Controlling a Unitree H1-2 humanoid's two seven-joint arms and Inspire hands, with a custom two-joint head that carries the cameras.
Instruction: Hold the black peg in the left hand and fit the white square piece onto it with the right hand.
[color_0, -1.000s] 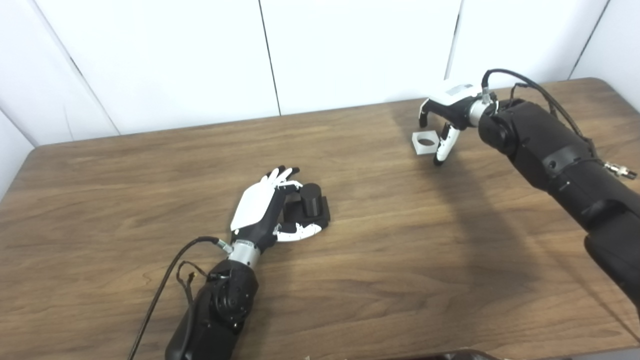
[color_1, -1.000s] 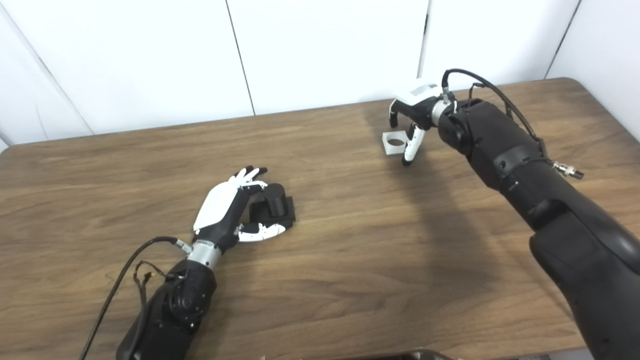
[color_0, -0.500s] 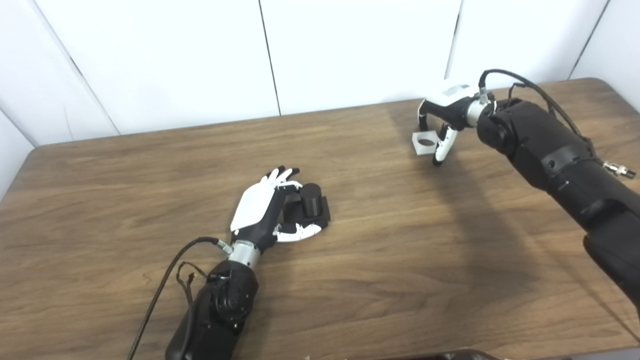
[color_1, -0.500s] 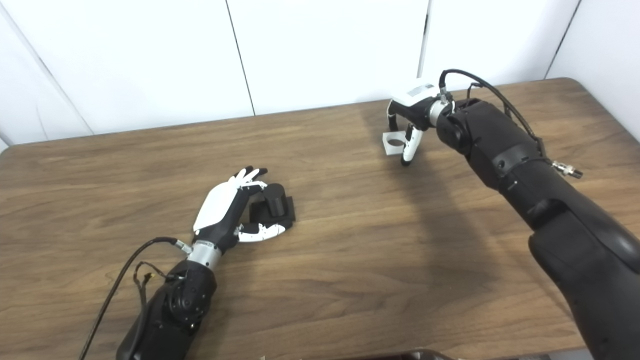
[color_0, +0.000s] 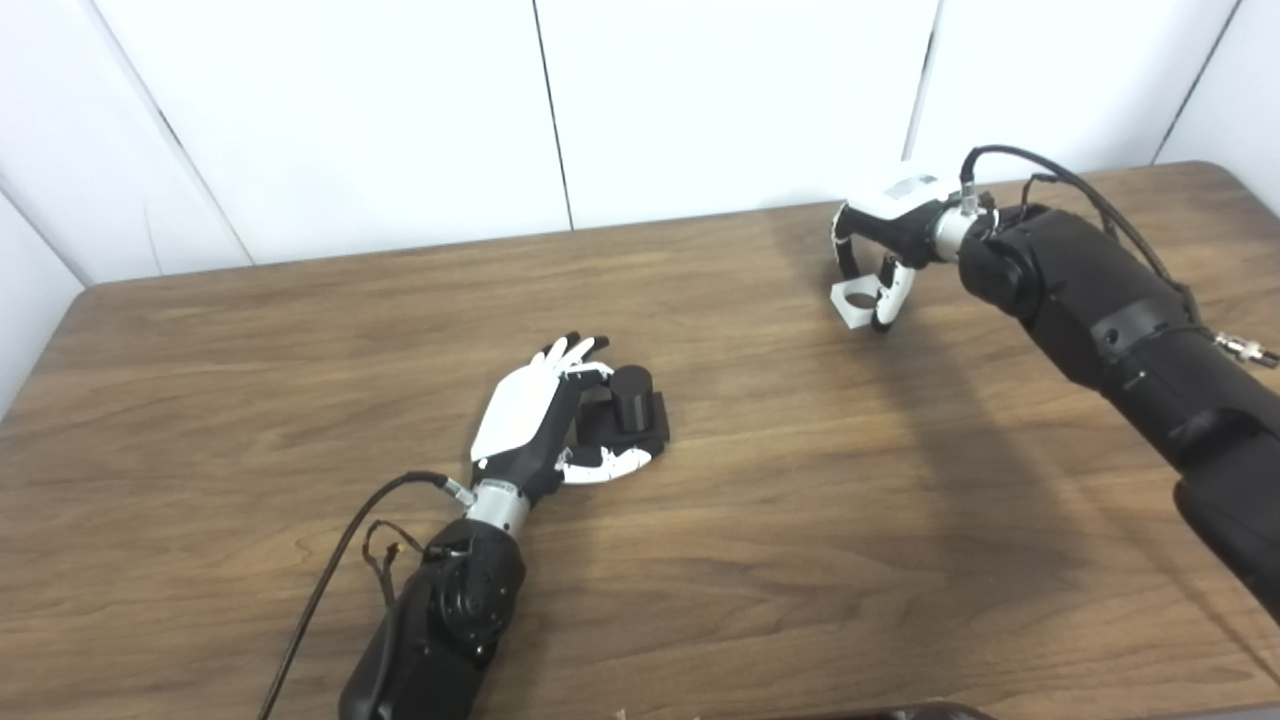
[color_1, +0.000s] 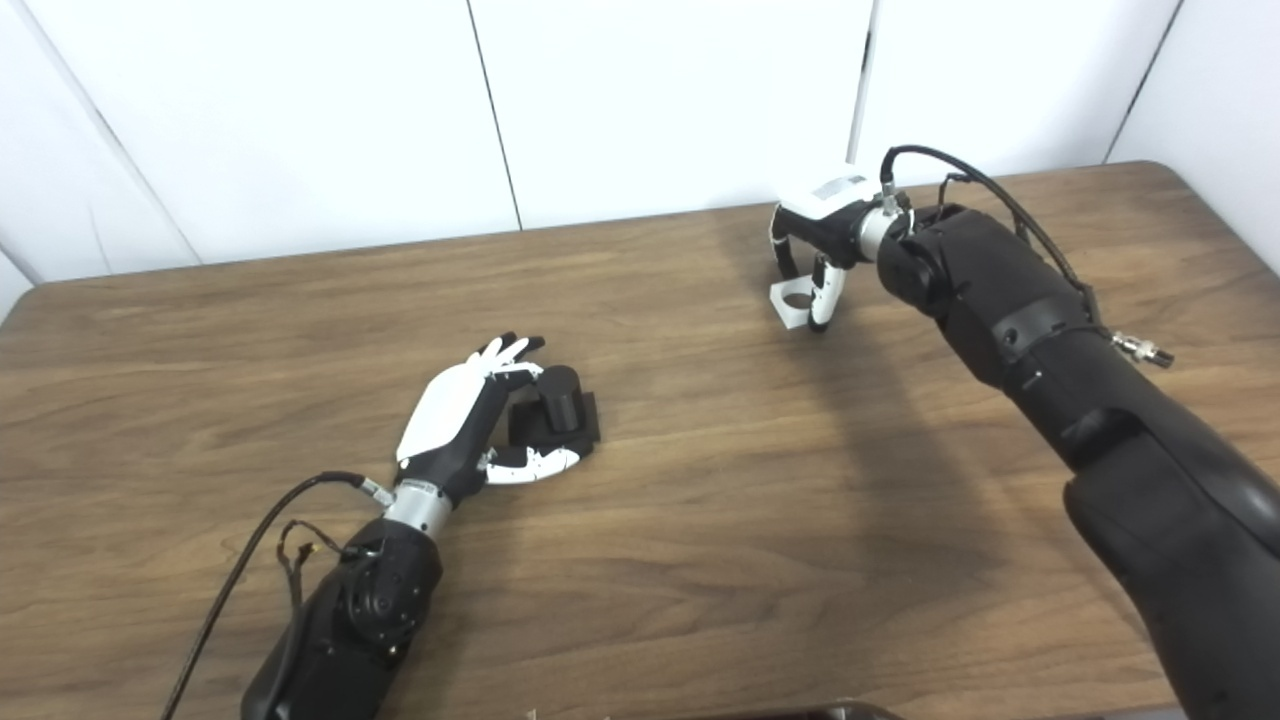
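Picking up the square is the step in hand, as I judge it; the fitting itself has not begun, since peg and square lie well apart on the table (color_0: 300, 330).

At the left, the left hand (color_0: 545, 420) lies on edge beside the peg (color_0: 630, 392), a short black cylinder standing upright on its dark base. The fingers (color_0: 575, 350) reach up along the peg's far side and the thumb (color_0: 605, 465) runs along the near edge of the base. The hand is spread, cupping the peg rather than clamped on it; whether any finger touches it I cannot tell.

At the right, the right hand (color_0: 880, 250) arches over the square (color_0: 858, 300), a white block with a round hole, tilted a little. Fingers curl down on either side and look closed on it, though it is hard to say whether it is off the wood.

Next, the right hand must carry the square across to the peg, hole downward, while the left closes firmly on the base.
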